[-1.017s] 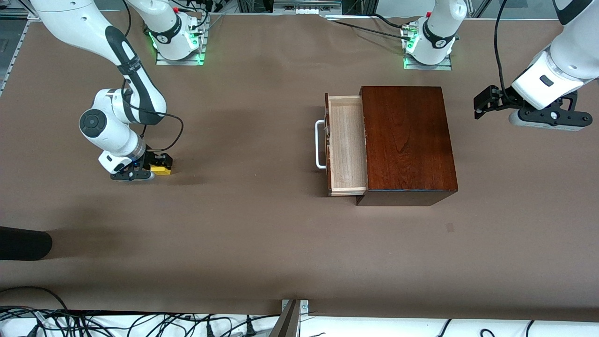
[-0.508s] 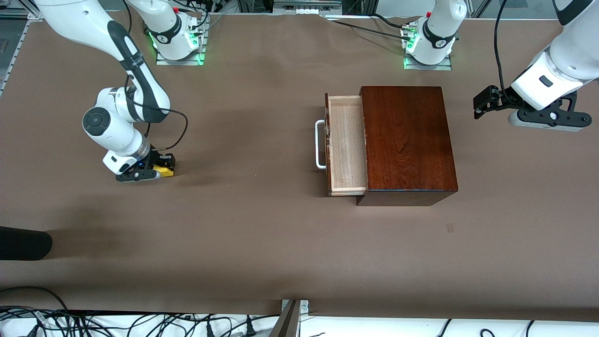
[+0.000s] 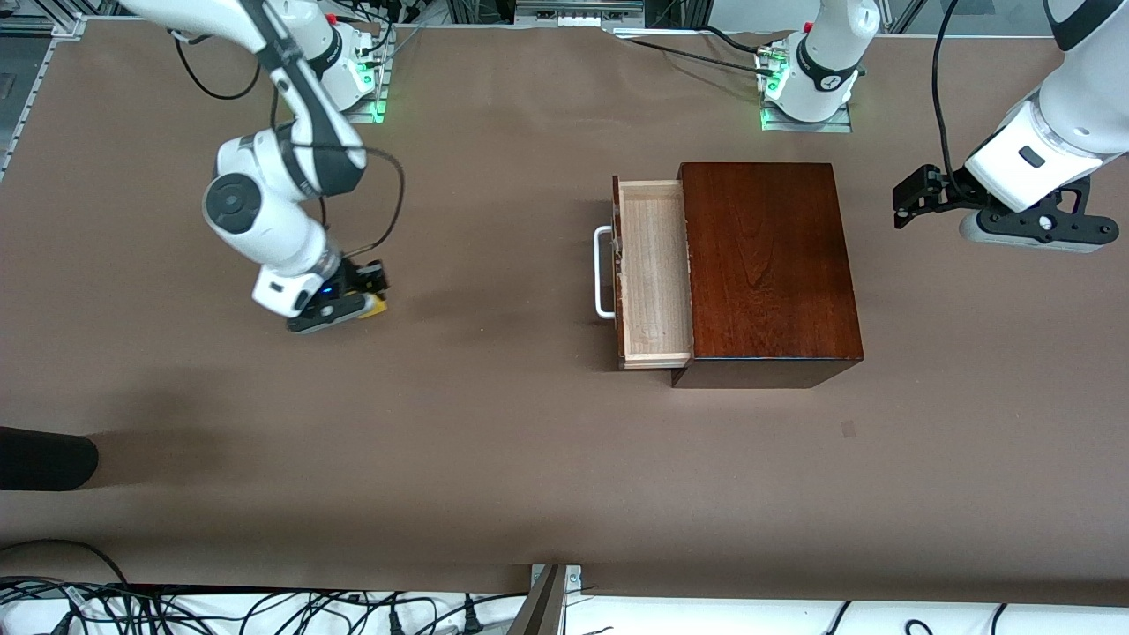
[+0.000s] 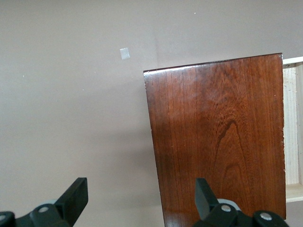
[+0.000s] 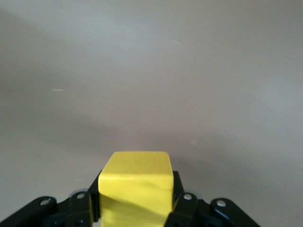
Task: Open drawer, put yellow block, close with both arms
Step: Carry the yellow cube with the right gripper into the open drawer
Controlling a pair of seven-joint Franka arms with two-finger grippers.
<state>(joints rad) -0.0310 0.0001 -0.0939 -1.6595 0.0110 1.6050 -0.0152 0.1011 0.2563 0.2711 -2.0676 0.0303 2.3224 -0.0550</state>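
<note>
My right gripper [image 3: 370, 295] is shut on the yellow block [image 3: 377, 305] and holds it above the bare table toward the right arm's end. In the right wrist view the block [image 5: 136, 189] sits clamped between the black fingers [image 5: 182, 201]. The drawer [image 3: 653, 269] stands pulled out of the dark mahogany box [image 3: 766, 269], its pale tray empty, its white handle [image 3: 601, 272] facing the right arm's end. My left gripper [image 3: 913, 196] is open and empty, up beside the box toward the left arm's end. The left wrist view shows the box top [image 4: 220, 137] and an open finger [image 4: 78, 194].
A dark rounded object [image 3: 44, 459] lies at the table edge toward the right arm's end, near the front camera. Cables run along the front edge [image 3: 265, 608]. A small pale mark [image 3: 848, 429] is on the brown table cover.
My right gripper has risen off the table with the yellow block and moved toward the drawer. The left arm has barely moved.
</note>
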